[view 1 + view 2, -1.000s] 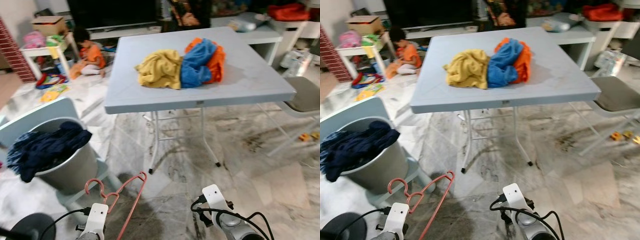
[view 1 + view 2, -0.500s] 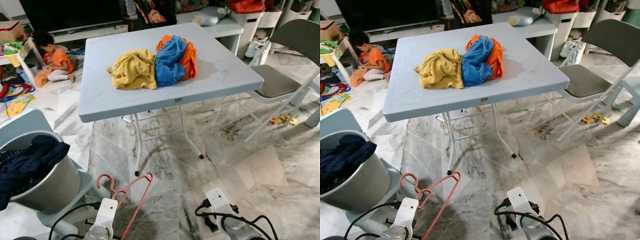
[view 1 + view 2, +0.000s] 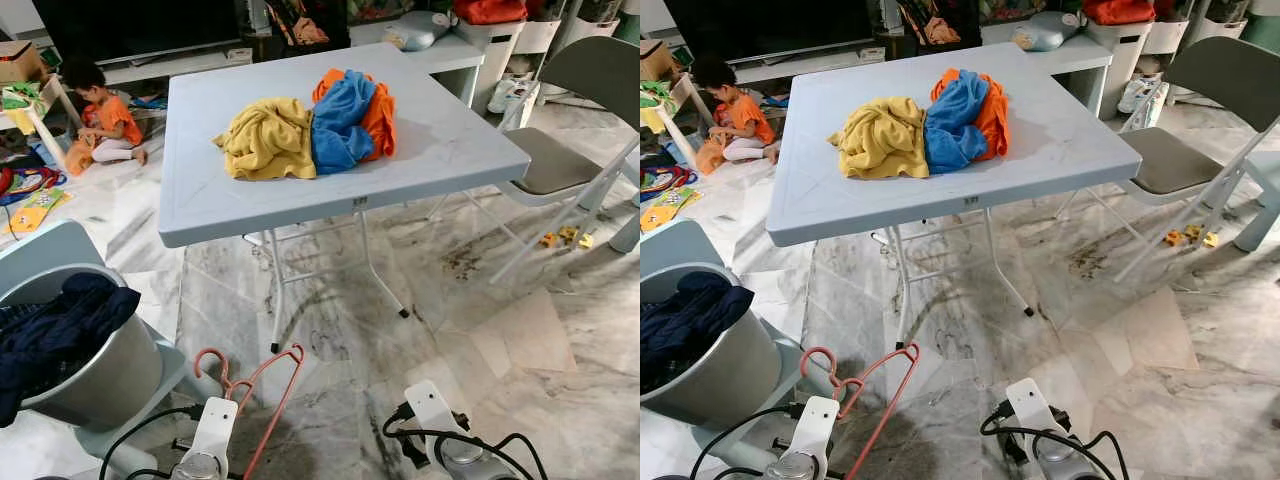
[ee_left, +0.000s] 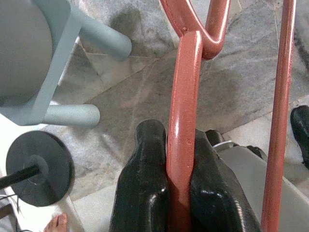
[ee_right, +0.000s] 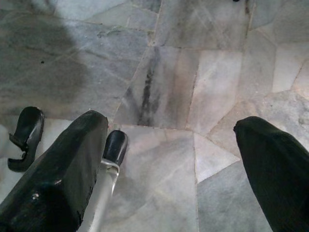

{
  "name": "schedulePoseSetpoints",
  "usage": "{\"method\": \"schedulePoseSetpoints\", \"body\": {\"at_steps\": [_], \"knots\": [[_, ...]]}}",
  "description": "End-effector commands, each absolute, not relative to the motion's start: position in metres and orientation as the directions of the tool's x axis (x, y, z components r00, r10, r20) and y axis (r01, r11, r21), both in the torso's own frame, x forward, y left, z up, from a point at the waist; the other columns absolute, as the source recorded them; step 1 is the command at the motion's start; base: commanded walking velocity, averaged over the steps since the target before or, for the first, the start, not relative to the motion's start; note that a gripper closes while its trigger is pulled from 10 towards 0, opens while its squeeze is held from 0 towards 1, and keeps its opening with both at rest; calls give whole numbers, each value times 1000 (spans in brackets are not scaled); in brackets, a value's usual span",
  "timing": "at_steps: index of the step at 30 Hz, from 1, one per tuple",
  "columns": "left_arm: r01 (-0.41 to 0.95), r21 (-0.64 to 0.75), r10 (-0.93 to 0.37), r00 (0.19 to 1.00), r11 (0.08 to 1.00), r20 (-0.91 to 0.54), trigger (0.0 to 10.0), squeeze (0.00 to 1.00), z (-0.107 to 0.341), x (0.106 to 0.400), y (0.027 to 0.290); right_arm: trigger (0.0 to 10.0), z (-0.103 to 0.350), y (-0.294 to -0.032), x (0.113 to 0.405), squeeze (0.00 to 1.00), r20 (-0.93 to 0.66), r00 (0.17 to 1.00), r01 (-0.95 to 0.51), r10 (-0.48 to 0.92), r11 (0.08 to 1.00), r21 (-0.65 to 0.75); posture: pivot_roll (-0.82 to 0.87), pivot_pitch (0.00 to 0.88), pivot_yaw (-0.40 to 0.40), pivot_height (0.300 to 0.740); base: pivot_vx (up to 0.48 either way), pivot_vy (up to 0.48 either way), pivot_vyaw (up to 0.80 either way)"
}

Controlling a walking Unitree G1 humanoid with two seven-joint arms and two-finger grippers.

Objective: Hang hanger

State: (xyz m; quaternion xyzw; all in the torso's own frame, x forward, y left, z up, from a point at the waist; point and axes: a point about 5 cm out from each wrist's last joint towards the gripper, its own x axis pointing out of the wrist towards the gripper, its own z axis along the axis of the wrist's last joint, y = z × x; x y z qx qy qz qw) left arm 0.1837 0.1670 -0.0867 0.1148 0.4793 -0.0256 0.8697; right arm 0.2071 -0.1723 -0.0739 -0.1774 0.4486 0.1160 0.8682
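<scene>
Our head stereo pair looks forward and down from above both wrists; both eyes share table (image 3: 330, 150) ahead, bucket (image 3: 95, 360) beside left arm, marble floor (image 3: 1120, 330), right eye's picture offset slightly sideways. Our left wrist camera sits close behind left gripper (image 4: 169, 145), facing along fingers down at floor, hanger (image 4: 181, 125) bar filling near field. Our right wrist camera looks past right gripper (image 5: 169, 159) straight down at floor tiles, close range.

A desk (image 3: 440, 130) stands at twelve o'clock with clothes (image 3: 310, 125) heaped on its middle. A chair (image 3: 560, 150) stands at two, a bucket (image 3: 95, 365) holding clothing at nine, a person (image 3: 100, 115) on the floor at ten.
</scene>
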Motion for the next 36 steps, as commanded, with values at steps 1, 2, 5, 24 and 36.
{"method": "schedulePoseSetpoints", "body": {"at_steps": [1,2,5,24,36], "knots": [[177,157,48,502,972,-863,10000,0,-92,173,164,10000,-76,-170,204,0,-828,558,-371,56,909,-188,-60,0,84,740,0,0,0],[188,156,42,503,970,-863,10000,0,-92,172,164,10000,-76,-171,204,0,-829,556,-377,58,907,-189,-62,0,84,740,0,0,0],[196,144,26,503,970,-864,10000,0,-93,171,163,10000,-76,-171,203,0,-832,551,-384,58,904,-191,-65,0,86,740,0,0,-267],[215,120,-6,505,969,-863,10000,0,-94,167,163,10000,-77,-171,202,0,-832,550,-411,69,890,-198,-70,0,86,740,0,26,-800],[223,106,-21,502,969,-865,10000,0,-95,165,163,10000,-77,-174,201,0,-834,548,-370,56,911,-182,-77,0,87,740,165,252,-800]]}}
